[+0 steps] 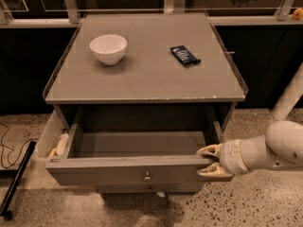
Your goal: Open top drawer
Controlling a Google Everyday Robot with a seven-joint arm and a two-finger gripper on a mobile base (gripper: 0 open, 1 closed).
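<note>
The top drawer [128,170] of the grey cabinet is pulled out towards me, showing its deep grey inside [142,143]. Its flat front panel carries one small round metal knob [147,176] at centre. My gripper [209,161] is at the right end of the drawer front. One finger [209,150] is on the inside of the panel and the other is on the outside, so the gripper is part open over the panel's top edge. My white arm [265,150] comes in from the right.
A white bowl [108,48] and a dark blue packet [184,56] lie on the cabinet top [147,79]. A lower drawer's knob [150,189] shows under the open drawer. A black pole [16,183] and a cable lie on the floor at left.
</note>
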